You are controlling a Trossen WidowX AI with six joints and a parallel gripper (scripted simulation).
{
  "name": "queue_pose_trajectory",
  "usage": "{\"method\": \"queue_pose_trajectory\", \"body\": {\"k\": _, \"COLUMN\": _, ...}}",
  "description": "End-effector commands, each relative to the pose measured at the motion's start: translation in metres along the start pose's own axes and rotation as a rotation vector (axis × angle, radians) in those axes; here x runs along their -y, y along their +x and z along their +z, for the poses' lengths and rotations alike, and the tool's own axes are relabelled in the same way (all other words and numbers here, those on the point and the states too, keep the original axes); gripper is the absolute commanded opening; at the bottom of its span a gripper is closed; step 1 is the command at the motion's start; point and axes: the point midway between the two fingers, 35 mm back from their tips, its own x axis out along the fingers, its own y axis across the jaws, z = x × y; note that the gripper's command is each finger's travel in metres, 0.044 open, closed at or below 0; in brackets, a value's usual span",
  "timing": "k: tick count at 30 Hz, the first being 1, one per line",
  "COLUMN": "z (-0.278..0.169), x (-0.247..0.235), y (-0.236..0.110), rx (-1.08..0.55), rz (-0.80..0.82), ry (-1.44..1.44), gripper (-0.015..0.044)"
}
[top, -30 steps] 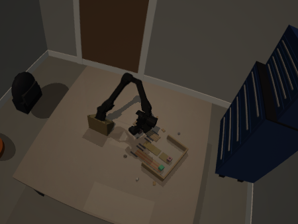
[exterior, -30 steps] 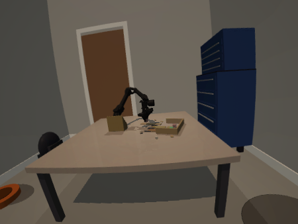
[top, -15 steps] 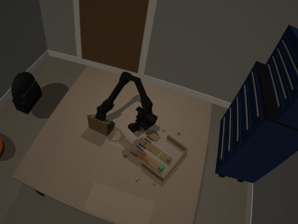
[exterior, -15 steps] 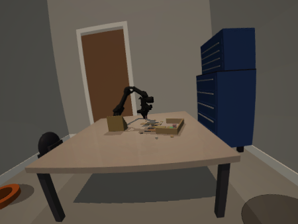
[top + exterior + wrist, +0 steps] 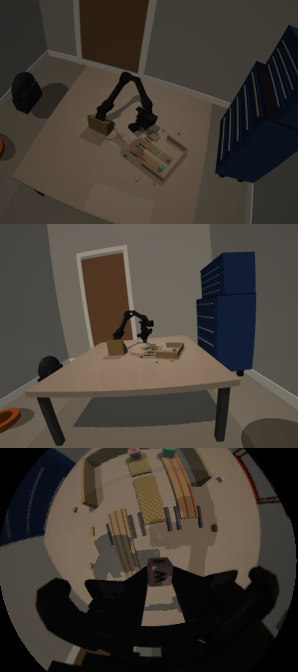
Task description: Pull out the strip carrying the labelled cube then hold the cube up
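My gripper (image 5: 158, 568) (image 5: 134, 127) (image 5: 145, 339) is shut on a small dark cube (image 5: 157, 571) with a pinkish marked face and holds it a little above the table. In the wrist view, three strips lie ahead. A striped strip (image 5: 121, 535) on the left lies mostly outside the tray. A checkered olive strip (image 5: 149, 498) (image 5: 152, 148) lies in the middle and an orange striped strip (image 5: 180, 486) (image 5: 149, 161) on the right. The wooden tray (image 5: 89, 478) (image 5: 179, 142) (image 5: 180, 349) holds a pink cube (image 5: 135, 454) (image 5: 169, 159) and a green cube (image 5: 169, 451) (image 5: 161, 168) at its far end.
The arm's tan base block (image 5: 99, 124) (image 5: 116, 347) stands left of the strips. Small loose bits (image 5: 136, 179) lie around the tray. A blue drawer cabinet (image 5: 261, 116) (image 5: 228, 323) stands right of the table. A dark backpack (image 5: 26, 93) sits on the floor at the left.
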Motion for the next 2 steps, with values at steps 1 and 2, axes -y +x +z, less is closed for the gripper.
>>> {"method": "queue_pose_trajectory", "body": {"k": 1, "z": 0.0001, "x": 0.0003, "y": -0.0004, "rx": 0.001, "rz": -0.003, "ry": -0.005, "gripper": 0.0000}}
{"method": "queue_pose_trajectory", "body": {"k": 2, "z": 0.0001, "x": 0.0003, "y": -0.0004, "rx": 0.001, "rz": -0.003, "ry": -0.005, "gripper": 0.0000}}
